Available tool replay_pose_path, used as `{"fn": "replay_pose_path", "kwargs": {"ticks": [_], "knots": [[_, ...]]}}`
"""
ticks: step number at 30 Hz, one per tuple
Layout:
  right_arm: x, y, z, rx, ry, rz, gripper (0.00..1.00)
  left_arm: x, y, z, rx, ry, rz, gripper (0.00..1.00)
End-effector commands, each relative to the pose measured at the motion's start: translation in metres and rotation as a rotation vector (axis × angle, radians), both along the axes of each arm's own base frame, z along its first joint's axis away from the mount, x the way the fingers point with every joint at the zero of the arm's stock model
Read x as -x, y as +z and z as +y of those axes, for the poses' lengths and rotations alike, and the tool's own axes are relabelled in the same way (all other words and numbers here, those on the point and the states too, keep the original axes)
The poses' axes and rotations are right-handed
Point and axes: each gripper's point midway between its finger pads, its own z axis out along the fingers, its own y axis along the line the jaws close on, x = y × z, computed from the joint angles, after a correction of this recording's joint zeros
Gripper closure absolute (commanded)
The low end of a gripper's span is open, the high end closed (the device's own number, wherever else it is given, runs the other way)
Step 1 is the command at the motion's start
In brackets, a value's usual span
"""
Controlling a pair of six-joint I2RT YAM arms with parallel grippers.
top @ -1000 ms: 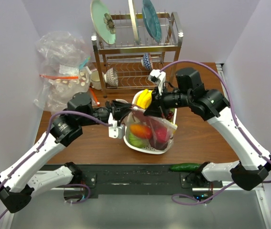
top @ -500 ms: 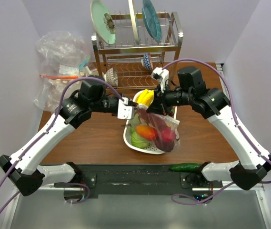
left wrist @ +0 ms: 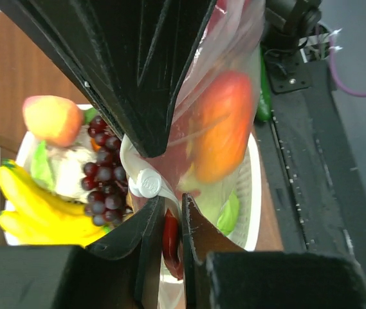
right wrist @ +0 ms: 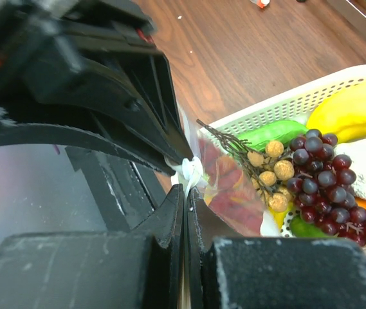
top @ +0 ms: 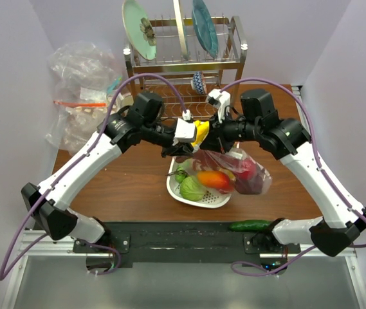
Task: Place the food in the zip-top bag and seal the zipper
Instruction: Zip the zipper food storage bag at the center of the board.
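Note:
The zip-top bag [top: 237,172] hangs clear of the white tray [top: 203,201], with an orange-red pepper [top: 213,179] and a dark red apple [top: 251,170] inside it. Both grippers meet at its mouth edge above the tray. My right gripper [top: 212,138] [right wrist: 186,190] is shut on the film [right wrist: 231,187] there. My left gripper [top: 186,140] [left wrist: 173,201] is pinched onto the same edge beside a white round piece [left wrist: 145,183], and something red shows in its narrow gap. The zipper itself is hard to make out. A peach [left wrist: 53,119] and dark grapes [left wrist: 104,187] lie in the tray.
Yellow bananas [top: 199,132] and a pale green cabbage [top: 191,188] sit in the tray. Behind stands a dish rack [top: 183,71] with plates. A bulky clear bag [top: 83,90] is at the back left. A green cucumber [top: 250,225] lies at the front edge.
My left arm swung down and right to the bag's mouth beside the right gripper, and its jaws narrowed. The bag swung right, partly off the tray.

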Motion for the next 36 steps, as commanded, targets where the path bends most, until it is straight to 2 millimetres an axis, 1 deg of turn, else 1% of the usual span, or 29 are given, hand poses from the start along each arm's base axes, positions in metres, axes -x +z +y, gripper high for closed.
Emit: {"fn": "replay_pose_path", "kwargs": {"ticks": [1, 2, 4, 5, 7, 8, 10, 11, 13, 14, 15, 17, 19, 22, 23, 24, 25, 26, 27, 28, 29, 30, 31, 33, 34, 36], "knots": [[-0.002, 0.108, 0.025, -0.299, 0.091, -0.323, 1.0, 0.029, -0.019, -0.004, -0.054, -0.054, 0.255, 1.0], [0.001, 0.112, 0.024, -0.309, 0.096, -0.33, 1.0, 0.023, -0.019, -0.001, -0.047, -0.035, 0.26, 1.0], [0.0, 0.111, 0.022, -0.299, 0.086, -0.331, 1.0, 0.019, -0.013, 0.003, -0.02, -0.02, 0.283, 1.0], [-0.001, 0.111, 0.02, -0.288, 0.072, -0.332, 1.0, 0.008, -0.01, 0.01, 0.004, 0.008, 0.282, 1.0], [-0.003, 0.103, 0.016, -0.26, 0.057, -0.323, 1.0, 0.007, 0.002, 0.017, 0.054, 0.015, 0.296, 1.0], [-0.003, 0.096, 0.016, -0.247, 0.052, -0.314, 1.0, -0.002, 0.004, 0.021, 0.076, 0.038, 0.287, 1.0], [-0.003, 0.091, 0.01, -0.232, 0.023, -0.32, 1.0, -0.003, 0.01, 0.025, 0.092, 0.06, 0.284, 1.0], [-0.005, 0.079, 0.009, -0.214, 0.016, -0.304, 1.0, -0.005, 0.013, 0.025, 0.097, 0.072, 0.268, 1.0], [-0.005, 0.074, 0.002, -0.201, -0.017, -0.315, 1.0, -0.007, 0.016, 0.027, 0.101, 0.098, 0.262, 1.0], [-0.007, 0.064, 0.001, -0.183, -0.025, -0.304, 1.0, -0.008, 0.02, 0.029, 0.104, 0.107, 0.257, 1.0], [-0.008, 0.063, -0.003, -0.176, -0.043, -0.309, 1.0, -0.009, 0.024, 0.031, 0.11, 0.119, 0.263, 1.0], [-0.009, 0.055, -0.004, -0.159, -0.05, -0.301, 1.0, -0.014, 0.031, 0.035, 0.121, 0.146, 0.263, 1.0], [-0.011, 0.051, -0.004, -0.151, -0.057, -0.294, 1.0, -0.018, 0.037, 0.038, 0.124, 0.188, 0.264, 1.0], [-0.013, 0.046, -0.002, -0.143, -0.055, -0.282, 1.0, -0.029, 0.058, 0.045, 0.167, 0.26, 0.226, 1.0], [-0.013, 0.045, -0.001, -0.144, -0.054, -0.275, 1.0, -0.033, 0.062, 0.047, 0.176, 0.285, 0.212, 0.93], [-0.013, 0.045, 0.0, -0.146, -0.05, -0.273, 1.0, -0.031, 0.071, 0.05, 0.194, 0.309, 0.204, 0.84], [-0.013, 0.044, 0.001, -0.148, -0.044, -0.272, 1.0, -0.033, 0.074, 0.052, 0.205, 0.33, 0.189, 0.66], [-0.013, 0.046, 0.002, -0.156, -0.045, -0.275, 1.0, -0.039, 0.081, 0.055, 0.221, 0.37, 0.15, 0.59], [-0.013, 0.046, 0.003, -0.158, -0.044, -0.274, 1.0, -0.036, 0.091, 0.061, 0.243, 0.393, 0.12, 0.52], [-0.013, 0.046, 0.003, -0.159, -0.043, -0.273, 1.0, -0.04, 0.097, 0.066, 0.263, 0.422, 0.091, 0.43], [-0.013, 0.046, 0.003, -0.16, -0.042, -0.273, 1.0, -0.044, 0.101, 0.072, 0.273, 0.464, 0.072, 0.39], [-0.013, 0.045, 0.003, -0.159, -0.042, -0.27, 1.0, -0.041, 0.112, 0.079, 0.298, 0.485, 0.056, 0.37], [-0.014, 0.044, 0.003, -0.158, -0.044, -0.269, 1.0, -0.046, 0.115, 0.088, 0.308, 0.518, 0.045, 0.34], [-0.013, 0.043, 0.003, -0.158, -0.041, -0.267, 1.0, -0.047, 0.126, 0.099, 0.339, 0.56, 0.036, 0.32], [-0.013, 0.04, 0.004, -0.155, -0.041, -0.263, 1.0, -0.051, 0.128, 0.107, 0.347, 0.596, 0.035, 0.29], [-0.012, 0.041, 0.003, -0.165, -0.038, -0.273, 1.0, -0.057, 0.126, 0.115, 0.349, 0.657, 0.066, 0.28]]}}
